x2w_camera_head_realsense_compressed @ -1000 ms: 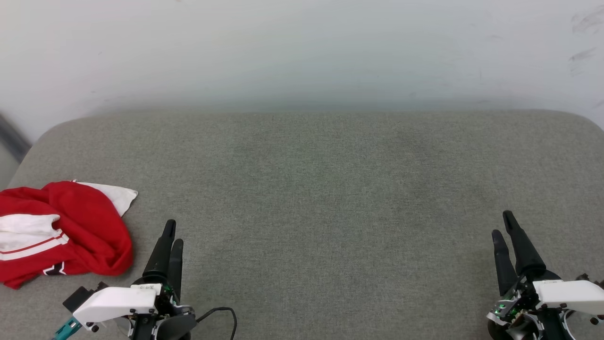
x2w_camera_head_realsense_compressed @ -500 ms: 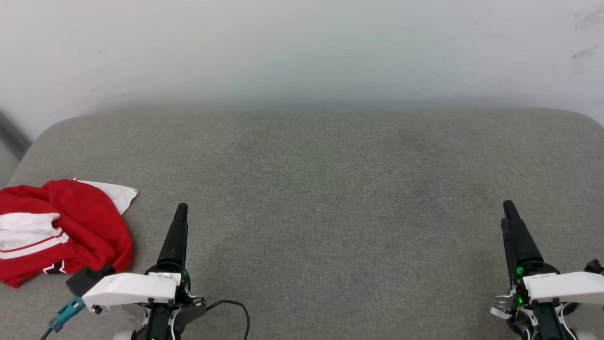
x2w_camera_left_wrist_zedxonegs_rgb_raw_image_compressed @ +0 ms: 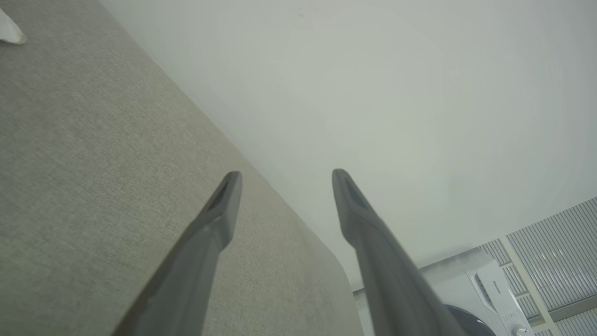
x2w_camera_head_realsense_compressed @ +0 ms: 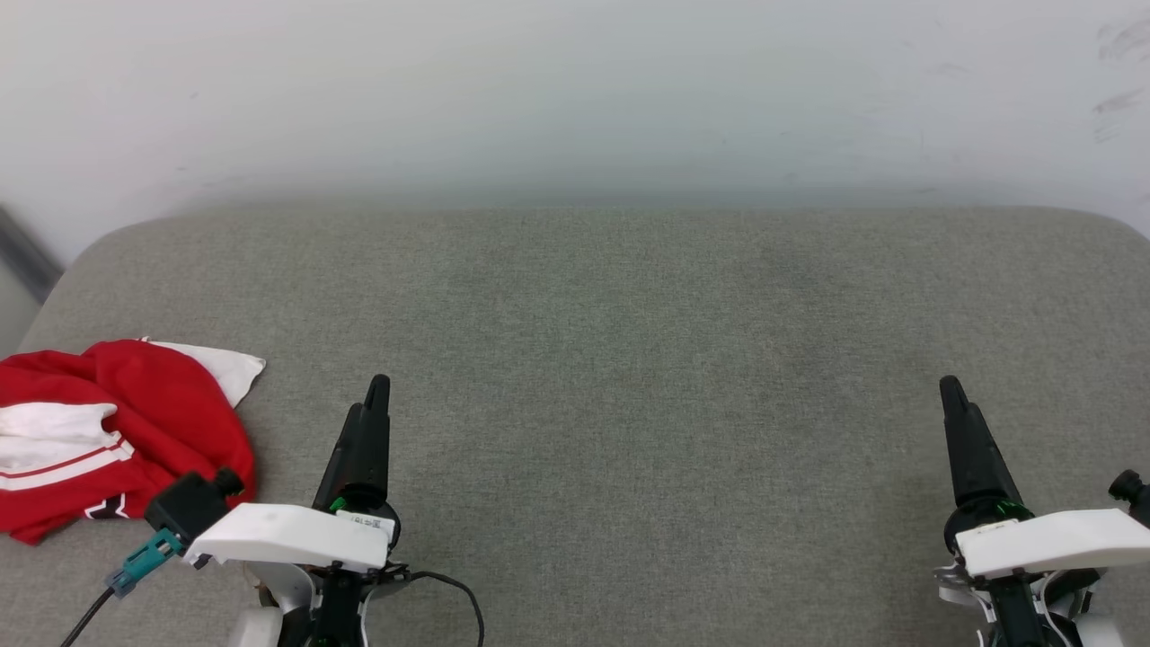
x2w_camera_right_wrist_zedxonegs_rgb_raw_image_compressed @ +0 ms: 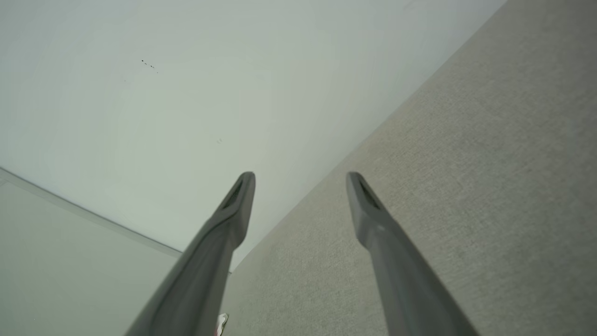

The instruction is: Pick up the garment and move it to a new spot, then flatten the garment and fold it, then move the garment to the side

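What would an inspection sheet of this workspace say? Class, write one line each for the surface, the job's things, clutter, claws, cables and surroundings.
Surface: grey fabric cushion with rounded corners.
Job's things: red-and-white garment lies crumpled at the cushion's left edge, not yet flattened or folded.
Clutter: nothing seen.
Claws: left claw open, holding nothing, right of the garment and apart from it; right claw open, holding nothing, over the cushion's right side.
Cables: black cable loops beside the left wrist; teal connector on that wrist's outer side.
Surroundings: pale wall behind the cushion; white appliance in the left wrist view.
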Tool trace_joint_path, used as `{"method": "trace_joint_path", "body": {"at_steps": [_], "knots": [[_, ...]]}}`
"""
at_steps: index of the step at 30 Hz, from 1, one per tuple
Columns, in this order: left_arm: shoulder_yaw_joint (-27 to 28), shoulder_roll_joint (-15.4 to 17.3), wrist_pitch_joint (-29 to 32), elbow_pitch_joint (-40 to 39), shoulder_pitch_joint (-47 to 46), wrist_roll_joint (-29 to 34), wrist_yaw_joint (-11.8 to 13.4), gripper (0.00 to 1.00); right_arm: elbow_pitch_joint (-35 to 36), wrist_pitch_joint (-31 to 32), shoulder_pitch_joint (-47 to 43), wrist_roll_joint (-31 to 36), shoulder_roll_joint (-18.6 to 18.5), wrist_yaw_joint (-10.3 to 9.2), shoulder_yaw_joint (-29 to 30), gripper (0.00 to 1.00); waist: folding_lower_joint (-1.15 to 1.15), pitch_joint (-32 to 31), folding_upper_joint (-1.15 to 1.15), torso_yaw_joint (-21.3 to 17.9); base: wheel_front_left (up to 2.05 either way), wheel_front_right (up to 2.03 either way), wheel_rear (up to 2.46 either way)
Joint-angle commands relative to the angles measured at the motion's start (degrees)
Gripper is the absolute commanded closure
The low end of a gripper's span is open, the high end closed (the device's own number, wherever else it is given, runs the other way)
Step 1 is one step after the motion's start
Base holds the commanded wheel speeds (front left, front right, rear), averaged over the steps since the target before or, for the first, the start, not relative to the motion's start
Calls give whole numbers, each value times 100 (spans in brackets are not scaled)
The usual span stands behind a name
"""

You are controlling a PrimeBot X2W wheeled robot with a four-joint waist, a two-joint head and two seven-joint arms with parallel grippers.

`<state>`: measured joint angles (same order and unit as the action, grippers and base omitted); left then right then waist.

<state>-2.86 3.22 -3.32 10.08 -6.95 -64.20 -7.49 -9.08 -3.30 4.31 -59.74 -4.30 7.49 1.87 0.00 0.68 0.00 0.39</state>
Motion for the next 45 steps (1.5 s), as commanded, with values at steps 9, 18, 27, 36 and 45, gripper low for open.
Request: {"method": "trace_joint_path", "body": {"at_steps": [9, 18, 27, 36, 45], "knots": [[-121, 101, -215, 53, -142, 1384, -2, 0, 57, -122, 135, 1458, -113, 0, -89, 0, 0, -18, 0, 23, 0, 0, 0], [-174, 125, -370, 199, -174, 2428, 67, 0, 121, -151, 97, 2506, -21, 0, 27, 0, 0, -35, 0, 46, 0, 0, 0], [-210, 120, -516, 306, -207, 3174, 149, 0, 239, -151, 76, 3398, 47, 1, 37, 0, 0, -30, 0, 47, 0, 0, 0], [-252, 101, -644, 371, -237, 3765, 198, 0, 348, -102, 60, 4062, 90, 1, 37, 0, 0, -25, 0, 57, 0, 0, 0], [-270, 93, -766, 403, -269, 4282, 236, 0, 451, -83, 17, 4532, 125, 0, 73, 0, 0, -20, 0, 73, 0, 0, 0]]}}
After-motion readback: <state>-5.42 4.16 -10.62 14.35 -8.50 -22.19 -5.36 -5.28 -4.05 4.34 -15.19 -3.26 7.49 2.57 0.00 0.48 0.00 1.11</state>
